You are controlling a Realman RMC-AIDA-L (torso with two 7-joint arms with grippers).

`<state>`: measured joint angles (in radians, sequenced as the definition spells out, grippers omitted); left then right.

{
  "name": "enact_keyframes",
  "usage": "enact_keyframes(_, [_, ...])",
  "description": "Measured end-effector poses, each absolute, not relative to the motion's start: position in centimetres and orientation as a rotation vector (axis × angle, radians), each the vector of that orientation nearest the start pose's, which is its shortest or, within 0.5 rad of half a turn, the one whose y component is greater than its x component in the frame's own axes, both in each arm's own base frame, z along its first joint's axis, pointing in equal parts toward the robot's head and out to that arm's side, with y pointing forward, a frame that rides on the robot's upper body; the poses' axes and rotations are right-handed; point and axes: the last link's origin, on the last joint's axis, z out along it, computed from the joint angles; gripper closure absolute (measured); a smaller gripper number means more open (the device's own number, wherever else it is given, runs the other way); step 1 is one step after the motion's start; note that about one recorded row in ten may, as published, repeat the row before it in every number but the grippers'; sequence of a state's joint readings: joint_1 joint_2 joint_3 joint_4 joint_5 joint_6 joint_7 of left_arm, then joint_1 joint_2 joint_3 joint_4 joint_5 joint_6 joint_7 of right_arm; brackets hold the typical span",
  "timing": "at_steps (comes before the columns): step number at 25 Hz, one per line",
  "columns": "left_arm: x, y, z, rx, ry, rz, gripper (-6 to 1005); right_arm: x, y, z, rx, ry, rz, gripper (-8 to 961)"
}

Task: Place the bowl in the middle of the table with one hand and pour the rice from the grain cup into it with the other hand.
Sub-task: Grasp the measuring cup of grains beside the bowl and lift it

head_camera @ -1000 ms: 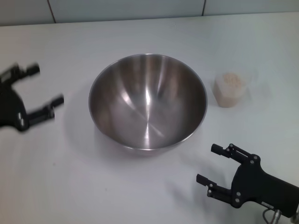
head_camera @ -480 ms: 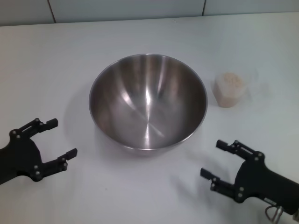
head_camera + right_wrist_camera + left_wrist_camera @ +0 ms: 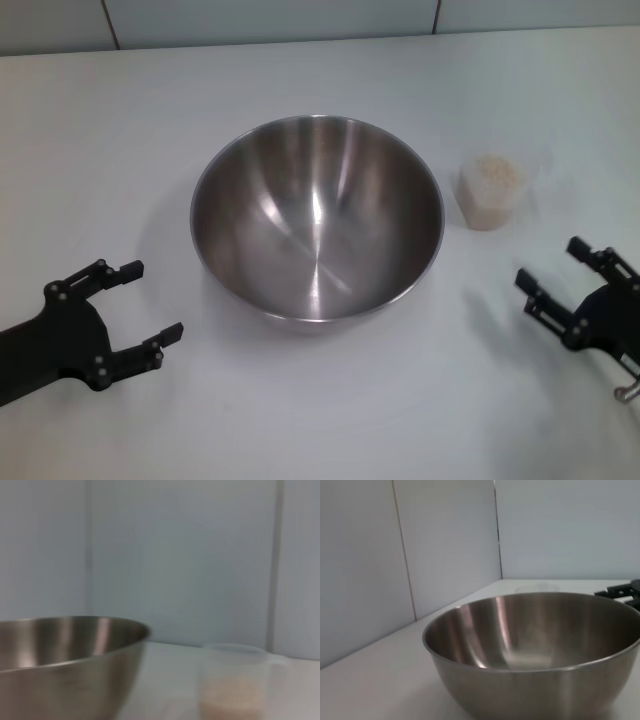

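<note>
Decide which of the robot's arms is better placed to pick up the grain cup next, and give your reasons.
The right. Its open claw sits just in front of the grain cup, on the same side of the bowl. The left claw, also open, is across the bowl from it and would have to reach past it.

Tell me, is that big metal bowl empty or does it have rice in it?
Empty: the bowl shows only bare shiny steel inside. The rice sits in the grain cup beside it.

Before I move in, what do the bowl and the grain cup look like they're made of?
The bowl looks like stainless steel with a brushed, shiny finish: streaky reflections run down its inside. The grain cup seems to be thin clear plastic, since the beige rice shows through its wall.
</note>
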<state>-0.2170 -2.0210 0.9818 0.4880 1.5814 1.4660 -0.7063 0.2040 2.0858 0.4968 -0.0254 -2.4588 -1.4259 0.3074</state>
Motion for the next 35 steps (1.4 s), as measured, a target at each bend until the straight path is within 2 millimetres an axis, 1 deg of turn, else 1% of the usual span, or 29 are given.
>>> enact_keyframes(5, [-33.7, 24.5, -2.2, -2.538, -0.219, -0.607, 165, 37.3, 22.0, -4.0, -1.867, 0.546, 0.592, 186])
enact_keyframes(9, [-33.7, 24.5, -2.3, -2.536, -0.223, -0.605, 165, 37.5, 22.7, -3.8, -1.813, 0.565, 0.569, 186])
enact_keyframes(12, [-33.7, 24.5, -2.3, -2.533, -0.226, -0.602, 164, 37.9, 23.6, -3.2, -1.742, 0.599, 0.560, 186])
enact_keyframes(15, [-33.8, 24.5, -2.4, -2.530, -0.231, -0.595, 164, 38.0, 24.2, -3.0, -1.717, 0.611, 0.558, 186])
enact_keyframes(17, [-33.8, 24.5, -2.4, -2.529, -0.233, -0.594, 164, 37.8, 25.1, -3.0, -1.716, 0.619, 0.551, 186])
enact_keyframes(21, [-33.8, 24.4, -2.4, -2.529, -0.236, -0.596, 164, 37.6, 25.8, -3.1, -1.723, 0.618, 0.548, 186])
enact_keyframes(22, [-33.9, 24.3, -2.5, -2.528, -0.240, -0.596, 164, 37.4, 26.4, -3.2, -1.725, 0.622, 0.543, 186])
enact_keyframes(23, [-33.9, 24.3, -2.5, -2.528, -0.240, -0.596, 164, 37.4, 26.4, -3.2, -1.725, 0.622, 0.543, 186])
enact_keyframes(25, [-33.9, 24.2, -2.5, -2.526, -0.244, -0.596, 164, 37.2, 27.1, -3.3, -1.733, 0.624, 0.537, 186])
enact_keyframes(35, [-33.9, 24.4, -2.6, -2.526, -0.247, -0.592, 164, 36.8, 28.3, -3.8, -1.755, 0.634, 0.520, 186])
